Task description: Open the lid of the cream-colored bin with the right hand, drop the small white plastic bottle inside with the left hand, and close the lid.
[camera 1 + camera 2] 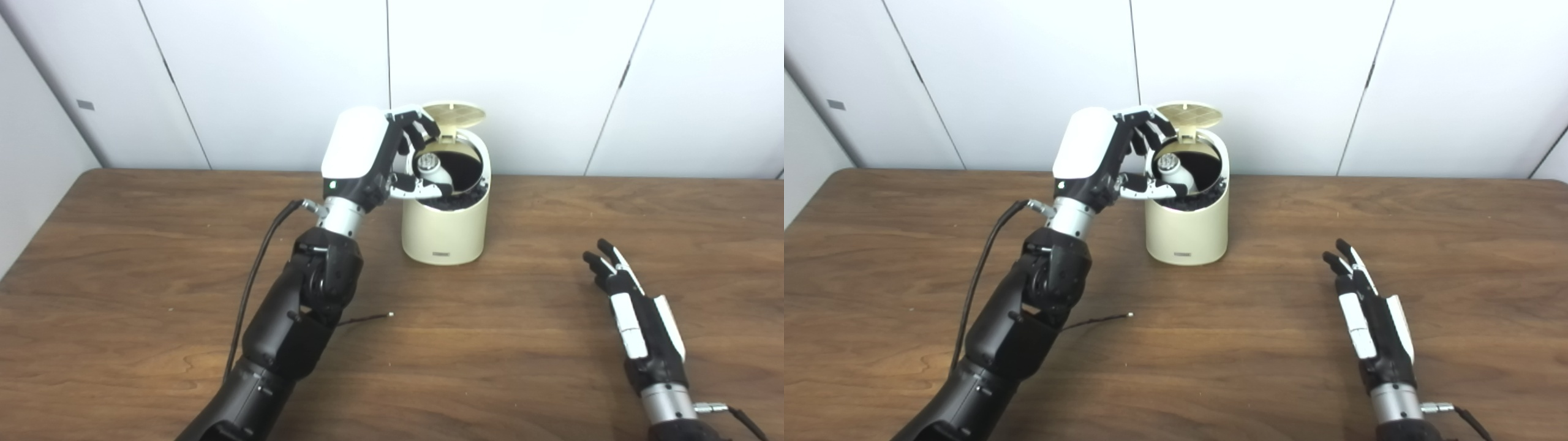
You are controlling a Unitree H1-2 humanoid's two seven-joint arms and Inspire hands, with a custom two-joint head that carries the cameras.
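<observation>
Cream-colored round plastic bin [445, 229] stands on the brown wooden counter [520, 343], its lid [454, 114] tipped upright. The left hand [367, 156] grips the small white plastic bottle [430, 169] over the opening. The right hand [1369, 318] hovers above the counter, fingers apart, holding nothing.

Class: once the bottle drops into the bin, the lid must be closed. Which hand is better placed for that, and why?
Probably the left hand: it is at the bin's mouth, right beside the raised lid, though it holds the bottle. The right hand hovers open above the table, well away.
</observation>
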